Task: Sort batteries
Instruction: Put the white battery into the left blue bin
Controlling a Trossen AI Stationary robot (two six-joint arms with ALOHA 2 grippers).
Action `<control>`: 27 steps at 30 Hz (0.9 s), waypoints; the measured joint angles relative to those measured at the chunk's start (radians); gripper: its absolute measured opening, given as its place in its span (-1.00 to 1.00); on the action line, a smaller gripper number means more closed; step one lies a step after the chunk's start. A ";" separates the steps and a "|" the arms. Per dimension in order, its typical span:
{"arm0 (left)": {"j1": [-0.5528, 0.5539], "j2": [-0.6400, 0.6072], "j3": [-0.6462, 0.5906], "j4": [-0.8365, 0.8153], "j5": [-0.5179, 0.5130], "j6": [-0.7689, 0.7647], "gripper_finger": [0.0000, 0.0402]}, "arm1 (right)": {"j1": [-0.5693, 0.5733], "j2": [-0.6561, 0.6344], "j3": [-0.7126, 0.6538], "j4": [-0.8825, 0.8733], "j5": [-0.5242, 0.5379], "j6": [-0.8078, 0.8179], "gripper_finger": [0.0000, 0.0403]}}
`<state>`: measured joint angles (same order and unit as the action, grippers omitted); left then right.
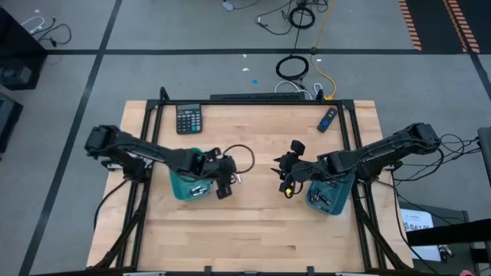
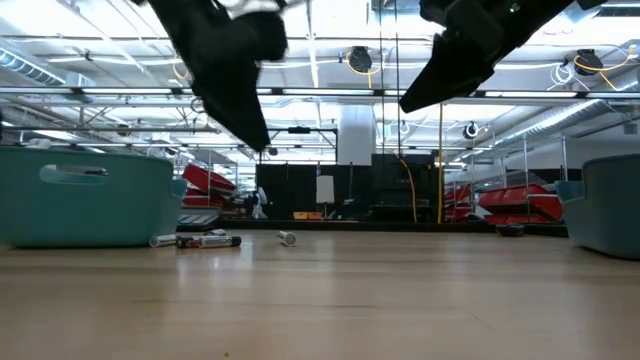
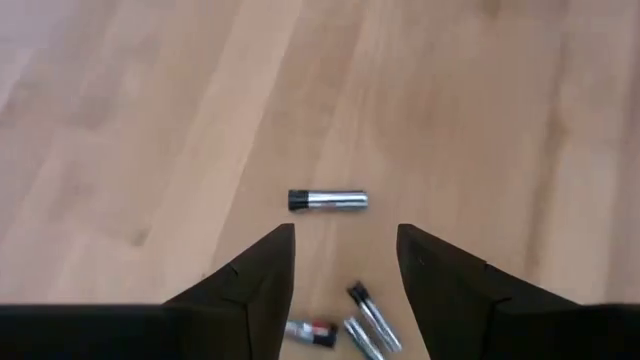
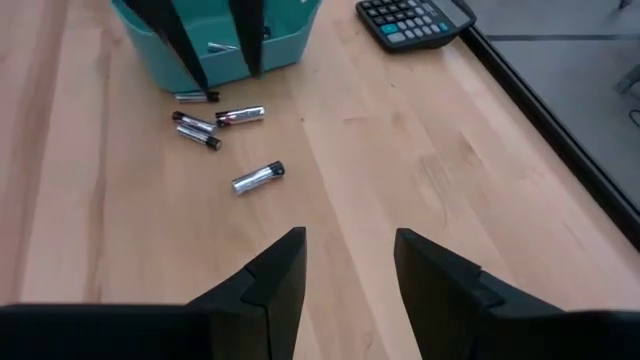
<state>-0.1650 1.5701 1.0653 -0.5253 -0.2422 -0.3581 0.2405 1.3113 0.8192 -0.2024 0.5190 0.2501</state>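
Calculator [image 4: 415, 20] beyond loose batteries [image 4: 258, 177]

**Two Dark Arms, Matte Black Fingers**

Both arms were dark, jointed and slender, each with black cable looping at the wrist. The left gripper [image 3: 345, 275] had two matte black, wedge-shaped fingers tapering to blunt tips. The right gripper [image 4: 350, 270] matched it, and showed a small yellow-green spot beside its wrist from above.

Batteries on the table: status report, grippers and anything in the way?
Left gripper open, above loose batteries beside left teal tray. Right gripper open, empty, mid-table. One battery lies apart. Nothing in the way.
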 joint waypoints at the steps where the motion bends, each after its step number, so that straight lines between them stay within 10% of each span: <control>1: 0.010 0.022 0.000 0.019 0.014 0.023 -0.07 | 0.005 0.000 0.000 0.000 0.000 0.000 -0.28; 27: 0.175 0.255 0.014 0.132 0.167 0.743 -0.07 | 0.023 0.000 0.000 0.003 0.003 -0.003 -0.28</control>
<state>0.0101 1.8251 1.0793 -0.3932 -0.0753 0.3846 0.2638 1.3113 0.8192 -0.1997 0.5224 0.2474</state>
